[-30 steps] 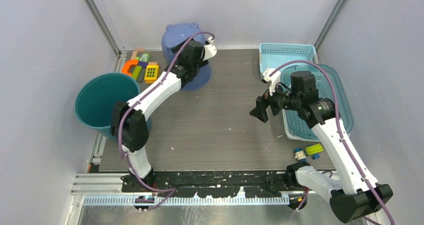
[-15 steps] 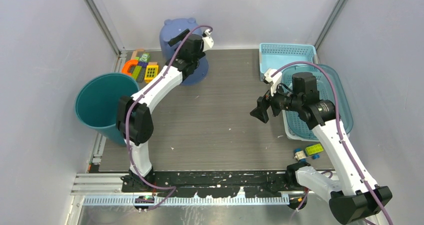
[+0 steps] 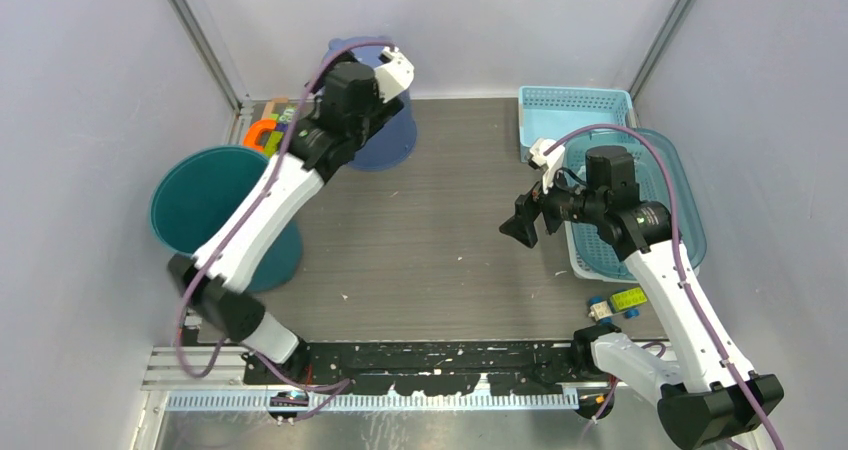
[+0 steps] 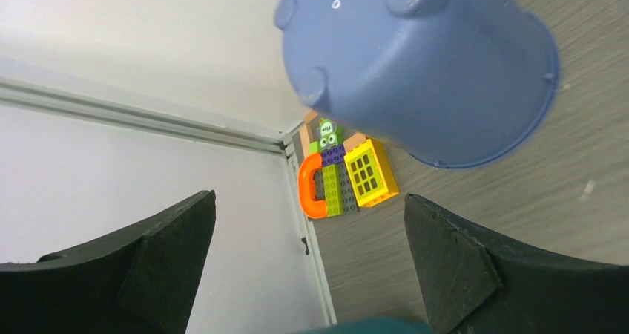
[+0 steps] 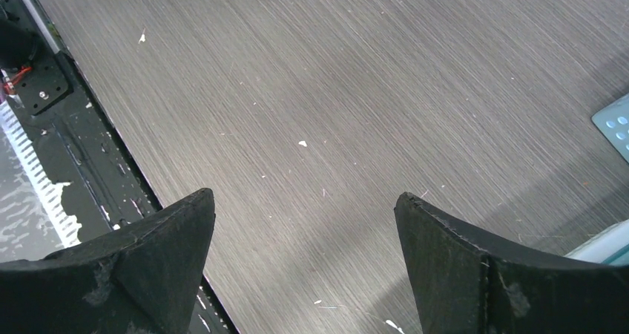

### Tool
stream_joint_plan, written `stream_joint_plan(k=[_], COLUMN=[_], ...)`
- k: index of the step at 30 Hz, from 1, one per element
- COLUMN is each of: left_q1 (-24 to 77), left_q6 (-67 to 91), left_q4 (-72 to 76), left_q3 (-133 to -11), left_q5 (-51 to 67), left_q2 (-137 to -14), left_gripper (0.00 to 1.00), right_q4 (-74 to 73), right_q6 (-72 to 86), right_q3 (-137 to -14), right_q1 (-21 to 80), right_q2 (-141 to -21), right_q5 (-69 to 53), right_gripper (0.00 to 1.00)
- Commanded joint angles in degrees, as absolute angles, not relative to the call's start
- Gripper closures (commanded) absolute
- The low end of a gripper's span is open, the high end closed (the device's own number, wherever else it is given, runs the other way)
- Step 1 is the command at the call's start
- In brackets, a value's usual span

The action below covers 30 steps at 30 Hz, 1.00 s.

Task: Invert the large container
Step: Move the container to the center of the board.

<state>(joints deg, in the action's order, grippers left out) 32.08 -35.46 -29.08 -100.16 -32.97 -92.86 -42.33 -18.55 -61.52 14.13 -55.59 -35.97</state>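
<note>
The large container is a blue-violet bucket at the back of the table. It stands mouth down with its small feet on top, and shows partly in the left wrist view. My left gripper hovers high in front of it, apart from it, right of the toy bricks. Its jaws are open with nothing between them. My right gripper hangs open over bare table at the right of centre, and is empty in its wrist view.
A teal bucket stands at the left table edge under my left arm; its rim shows. Toy bricks lie in the back left corner. A light blue basket and a teal basket sit at the right, with loose bricks near them.
My left gripper has opened a little wider and risen away from the blue-violet container. The container has settled mouth down. My right arm has stayed still.
</note>
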Motion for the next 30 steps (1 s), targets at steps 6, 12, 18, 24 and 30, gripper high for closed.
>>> stream_joint_plan(k=[6, 12, 18, 24, 30], left_q1=[34.97, 34.7, 31.56, 27.61, 25.6], left_q6=[-25.74, -24.55, -24.46, -22.6, -21.13], left_q4=[-50.9, -58.86, -65.7, -69.24, -71.06], left_q3=[-94.9, -89.46, -84.03, -80.75, -75.83], left_q5=[-31.81, -31.36, -28.75, -28.85, -26.54], left_q2=[-72.75, -63.64, -57.82, -54.34, -52.34], left_gripper=[0.0, 0.0, 0.01, 0.05, 0.17], right_q4=[-40.69, -41.22, -41.29, -41.39, -41.57], right_q6=[-19.47, -19.99, -20.46, -20.51, -20.57], right_q3=[-61.53, -61.68, -61.44, -61.59, -61.7], right_q1=[13.96, 13.95, 13.95, 13.89, 13.9], right_q2=[-55.3, -55.71, -55.82, -56.47, -56.62], right_q5=[-38.52, -39.34, -39.27, -39.2, -39.21], right_gripper=[0.05, 0.05, 0.05, 0.05, 0.05])
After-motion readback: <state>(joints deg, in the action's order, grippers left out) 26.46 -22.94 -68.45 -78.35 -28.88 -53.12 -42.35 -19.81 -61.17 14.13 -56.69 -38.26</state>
